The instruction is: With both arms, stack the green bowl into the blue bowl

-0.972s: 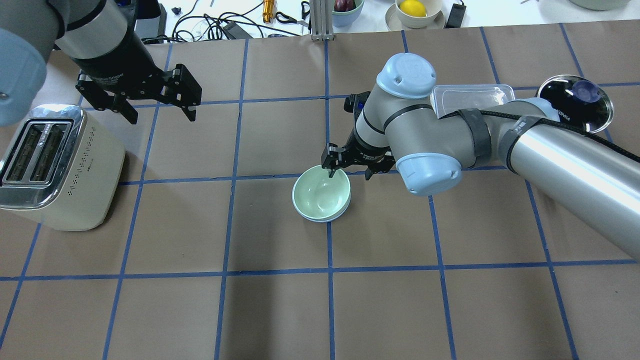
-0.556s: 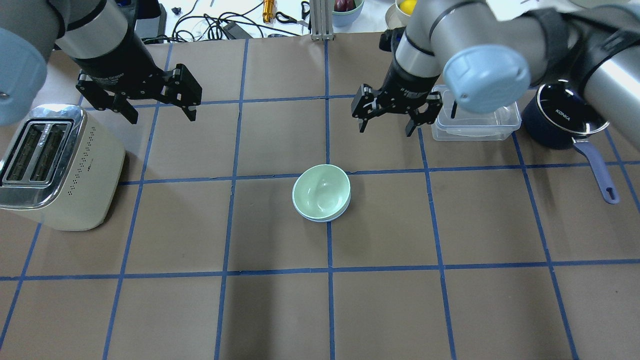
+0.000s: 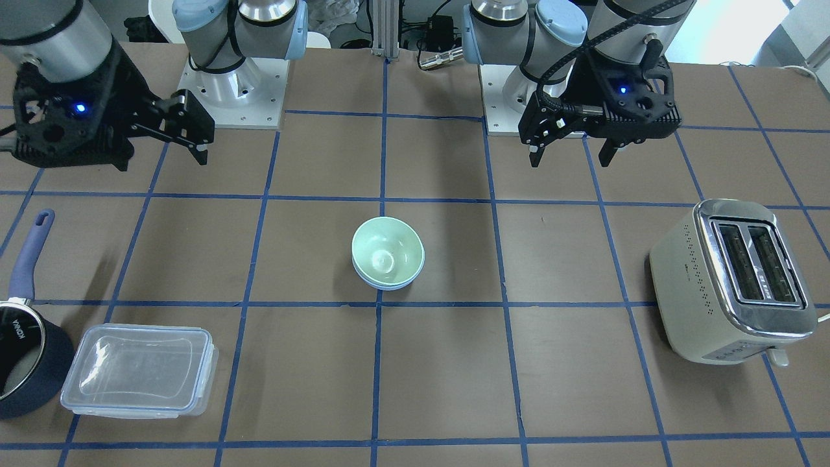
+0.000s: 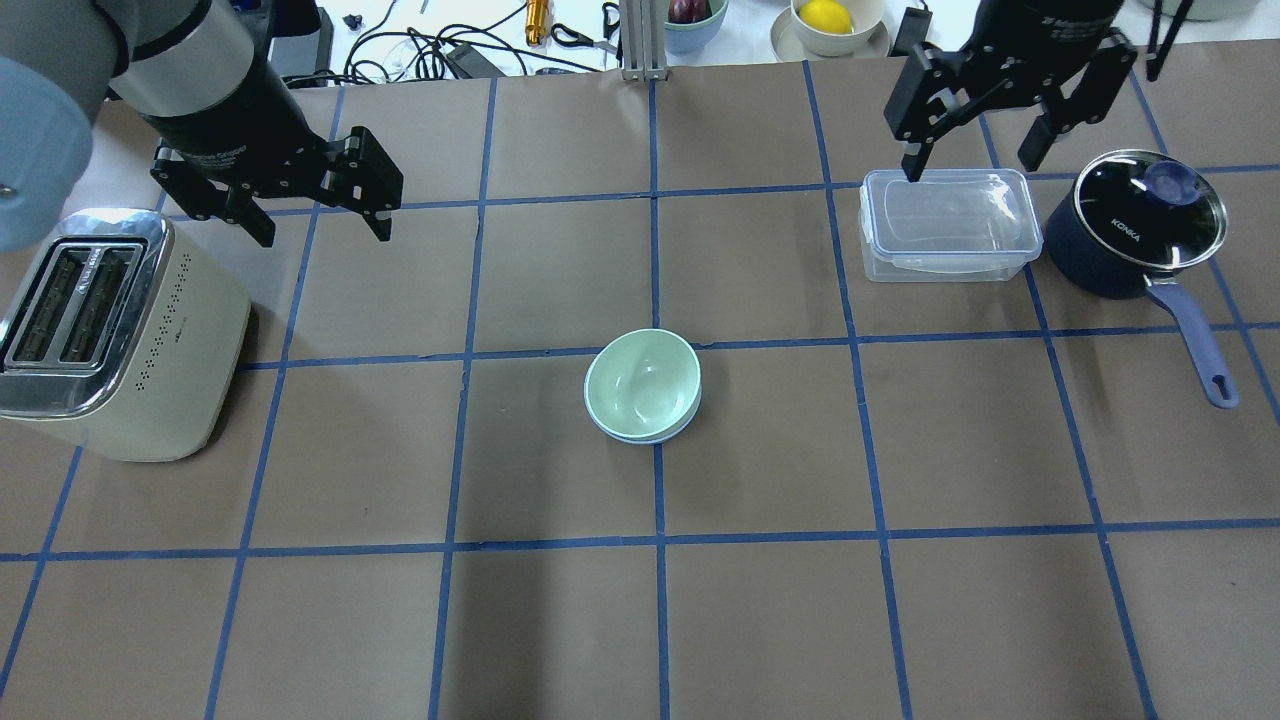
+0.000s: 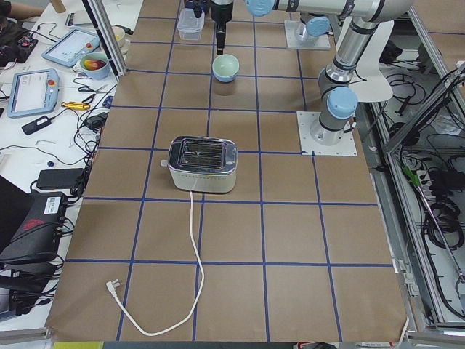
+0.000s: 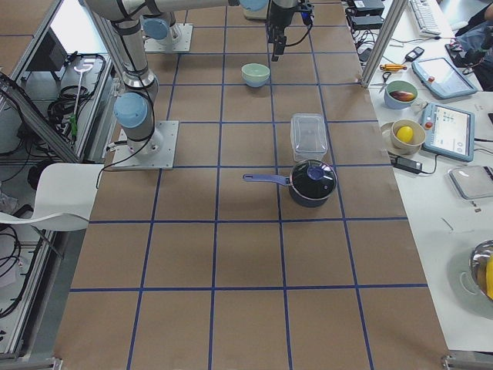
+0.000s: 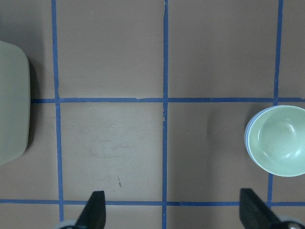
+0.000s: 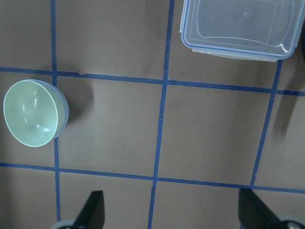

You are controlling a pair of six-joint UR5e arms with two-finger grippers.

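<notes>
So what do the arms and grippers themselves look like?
The left arm and right arm are silver-grey tubes with light-blue joint caps. The left gripper and right gripper are black two-finger units, each with a blue light. A black cable runs along the left arm.

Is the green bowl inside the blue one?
Inside. The green bowl sits nested in the blue bowl; only a blue rim shows around it.

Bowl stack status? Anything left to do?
Done: the green bowl sits nested inside the blue bowl mid-table, with only the blue rim showing beneath it. In hand: nothing. The left pincer and right pincer are both open, empty and well away from the stack. Left: apparently nothing.
</notes>
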